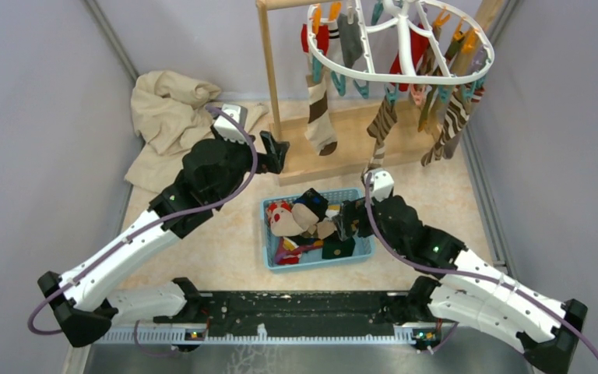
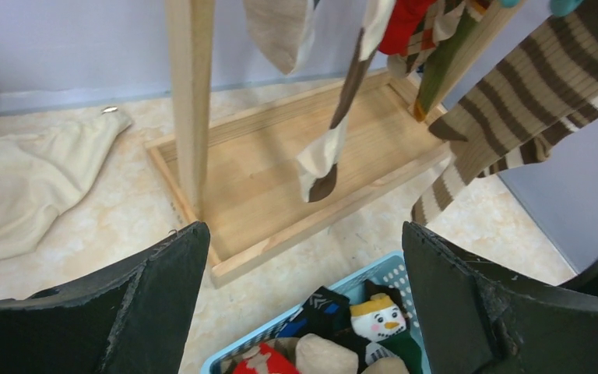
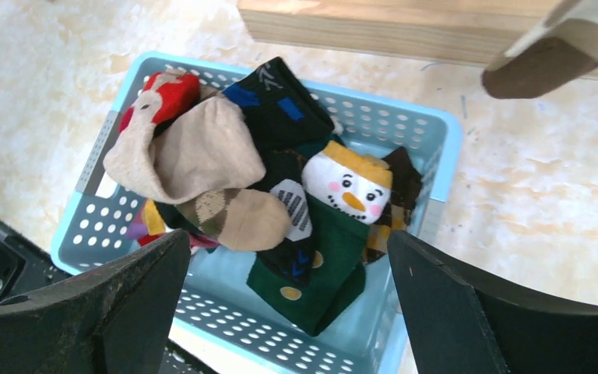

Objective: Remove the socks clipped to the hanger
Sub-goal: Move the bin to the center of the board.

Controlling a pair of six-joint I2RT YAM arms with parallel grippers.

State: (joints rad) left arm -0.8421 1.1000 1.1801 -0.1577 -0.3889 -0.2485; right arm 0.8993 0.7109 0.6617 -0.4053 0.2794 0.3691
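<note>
The pale marbled table (image 1: pixel 218 257) takes up most of what I can see, with grey walls close on either side; at its far left lies a crumpled beige cloth (image 1: pixel 167 117), one corner reaching toward the wooden stand (image 1: pixel 342 132), whose flat tray base sits on the table and whose upright post rises at its left end. From the top of that stand hangs the hanger (image 1: pixel 399 14), a white oval frame with cross bars and orange and teal clips round its rim; the socks (image 1: pixel 452 117) clipped there dangle over the tray, brown-striped ones on the right, red ones higher up, and a brown-and-cream sock (image 1: pixel 321 117) hanging lowest on the left. The two arms reach in from the near edge; the left gripper (image 1: pixel 274 152) is up beside the near left corner of the stand's base, its fingers spread wide with nothing between them, as its own camera shows (image 2: pixel 304 234). The right gripper (image 1: pixel 348 220) hangs over the right half of the blue basket (image 1: pixel 267 234), jaws likewise wide apart and empty (image 3: pixel 288 241). The basket stands just in front of the stand; in it lies a loose heap, a beige sock (image 3: pixel 195 148) on top at the left and a snowman sock (image 3: pixel 350 187) with a green body at the right.
</note>
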